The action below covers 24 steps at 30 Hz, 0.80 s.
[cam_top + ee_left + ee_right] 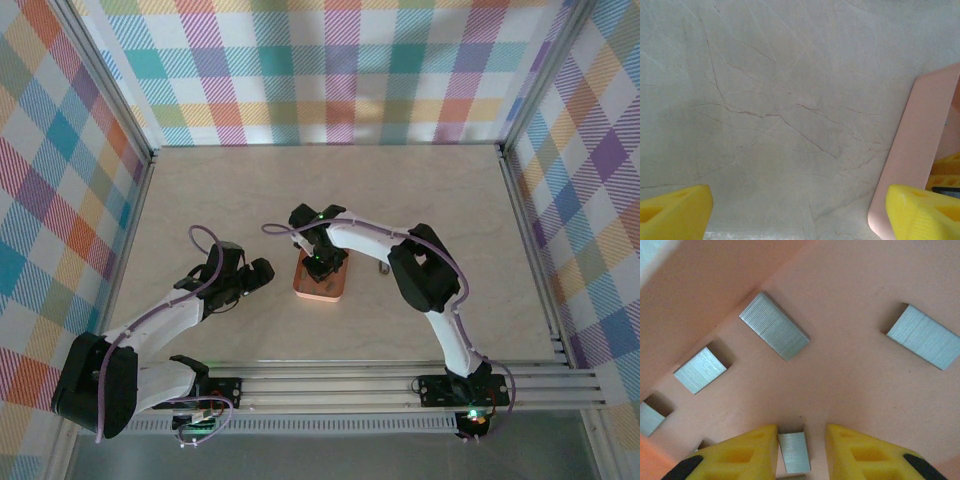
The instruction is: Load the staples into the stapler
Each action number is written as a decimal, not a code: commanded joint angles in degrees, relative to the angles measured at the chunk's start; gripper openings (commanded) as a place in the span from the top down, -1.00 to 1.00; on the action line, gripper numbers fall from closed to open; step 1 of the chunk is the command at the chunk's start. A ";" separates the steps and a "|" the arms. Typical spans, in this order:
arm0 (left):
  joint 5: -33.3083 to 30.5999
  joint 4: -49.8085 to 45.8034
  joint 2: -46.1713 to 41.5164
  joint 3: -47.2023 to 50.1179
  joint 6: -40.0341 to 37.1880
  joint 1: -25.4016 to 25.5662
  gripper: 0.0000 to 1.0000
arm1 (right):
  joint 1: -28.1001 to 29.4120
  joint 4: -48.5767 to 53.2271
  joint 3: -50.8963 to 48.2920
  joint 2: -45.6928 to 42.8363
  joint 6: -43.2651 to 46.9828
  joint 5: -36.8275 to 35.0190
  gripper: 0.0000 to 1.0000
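Observation:
Several grey staples lie on the floor of the orange tray; among them are a long strip, one at the right and one at the left. My right gripper is down inside the tray, narrowly open around a short staple strip. That strip touches the left finger, and a gap separates it from the right finger. A small dark thing just right of the tray looks like the stapler, partly hidden by the right arm. My left gripper hovers wide open left of the tray, holding nothing.
In the left wrist view the yellow fingers straddle bare marble table, with the tray's outer wall at the right. Checkered walls enclose the table on three sides. A metal rail runs along the near edge.

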<state>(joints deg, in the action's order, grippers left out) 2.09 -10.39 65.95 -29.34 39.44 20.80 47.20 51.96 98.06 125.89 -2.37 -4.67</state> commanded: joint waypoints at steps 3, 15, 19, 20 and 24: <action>0.81 0.73 0.28 -0.72 -0.07 -0.58 -0.78 | -0.35 1.26 1.62 2.57 -2.03 1.63 0.45; 1.16 2.84 2.11 -0.04 -1.21 -0.58 -0.79 | -0.52 -5.65 -2.53 -2.73 -6.36 2.03 0.65; 5.21 7.99 4.06 0.56 -1.17 -0.40 -0.78 | -0.70 -12.59 -7.41 -9.21 -10.53 0.81 0.65; 5.75 9.07 4.24 0.67 -1.21 -0.16 -0.78 | -0.75 -14.52 -8.81 -10.80 -11.54 0.71 0.65; 6.63 12.13 4.72 0.36 -3.25 1.49 -0.78 | -0.88 -21.19 -16.45 -18.30 -15.40 -0.74 0.66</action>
<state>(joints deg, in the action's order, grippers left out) 6.52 -2.79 70.43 -29.30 38.41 21.37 46.76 37.98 84.88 113.27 -13.10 -4.43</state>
